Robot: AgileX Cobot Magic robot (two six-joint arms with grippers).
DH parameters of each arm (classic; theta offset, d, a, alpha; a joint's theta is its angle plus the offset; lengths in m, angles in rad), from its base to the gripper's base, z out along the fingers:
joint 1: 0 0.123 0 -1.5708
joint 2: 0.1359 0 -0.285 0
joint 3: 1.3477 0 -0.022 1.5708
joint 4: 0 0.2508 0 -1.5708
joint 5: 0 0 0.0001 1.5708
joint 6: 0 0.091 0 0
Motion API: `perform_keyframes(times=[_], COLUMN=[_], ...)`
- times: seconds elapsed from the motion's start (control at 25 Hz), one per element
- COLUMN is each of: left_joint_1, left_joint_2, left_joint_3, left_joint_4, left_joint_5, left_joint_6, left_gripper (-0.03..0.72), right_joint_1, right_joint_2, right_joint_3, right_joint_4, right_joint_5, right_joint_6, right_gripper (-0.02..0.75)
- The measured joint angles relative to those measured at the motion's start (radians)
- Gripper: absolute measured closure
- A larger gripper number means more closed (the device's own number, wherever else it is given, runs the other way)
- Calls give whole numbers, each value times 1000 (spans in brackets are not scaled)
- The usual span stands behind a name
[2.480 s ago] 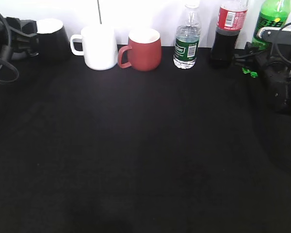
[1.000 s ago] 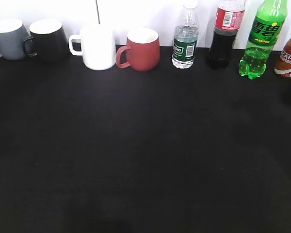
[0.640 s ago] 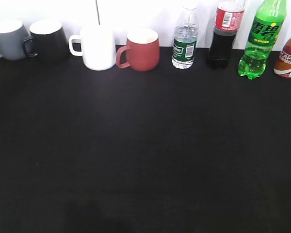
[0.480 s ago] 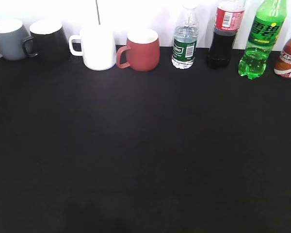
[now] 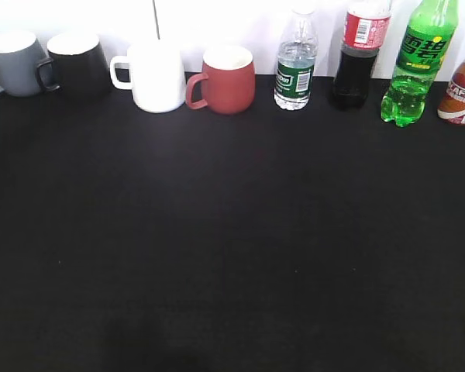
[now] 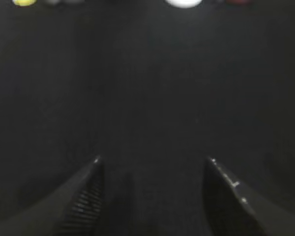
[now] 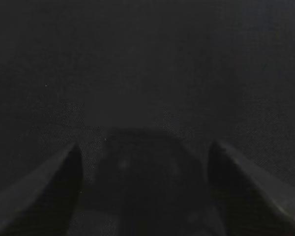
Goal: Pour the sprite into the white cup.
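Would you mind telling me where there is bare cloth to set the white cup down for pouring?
All the black cloth in front of the back row is bare. The row is crowded: white cup almost touches the red mug; the sprite stands between cola and a brown bottle.

Four mugs: grey (image 5: 14,64), black (image 5: 77,63), white cup (image 5: 156,76), red (image 5: 228,79). Four bottles: water (image 5: 296,65), cola (image 5: 357,56), sprite (image 5: 416,65), coffee (image 5: 462,91).
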Motion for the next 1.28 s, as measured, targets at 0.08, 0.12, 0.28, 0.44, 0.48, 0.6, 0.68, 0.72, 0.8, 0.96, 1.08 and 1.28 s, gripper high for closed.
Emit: perform_keyframes(times=[0.08, 0.12, 0.28, 0.44, 0.48, 0.6, 0.68, 0.72, 0.8, 0.96, 1.08, 1.28], left_joint_1=[50, 86, 150, 163, 165, 165, 165, 165, 165, 165, 165, 165], left_joint_2=[-17, -31, -121, -123, -123, -123, -123, -123, -123, -123, -123, -123], left_joint_3=[0, 0, 0, 0, 0, 0, 0, 0, 0, 0, 0, 0], left_joint_4=[0, 0, 3, 6, 6, 7, 7, 7, 7, 7, 7, 7], left_joint_5=[0, 1, 2, 3, 3, 3, 3, 3, 3, 3, 3, 3], left_joint_6=[0, 0, 0, 0, 0, 0, 0, 0, 0, 0, 0, 0], left_gripper=[226, 235, 260, 264, 264, 272, 275, 284, 305, 360, 378, 379], right_joint_1=[-89, -152, -265, -265, -265, -265, -265, -265, -265, -265, -265, -265], right_joint_2=[-4, -26, -165, -168, -168, -168, -168, -168, -168, -168, -168, -168], right_joint_3=[0, 0, 0, 4, 4, 4, 4, 4, 4, 4, 4, 4], right_joint_4=[3, 3, 3, 4, 4, 4, 4, 4, 4, 4, 4, 4], right_joint_5=[0, -1, -2, -3, -3, -3, -3, -3, -3, -3, -3, -4], right_joint_6=[0, 0, 0, 0, 0, 0, 0, 0, 0, 0, 0, 0], right_gripper=[148, 148, 149, 149, 150, 150, 150, 150, 150, 150, 150, 150])
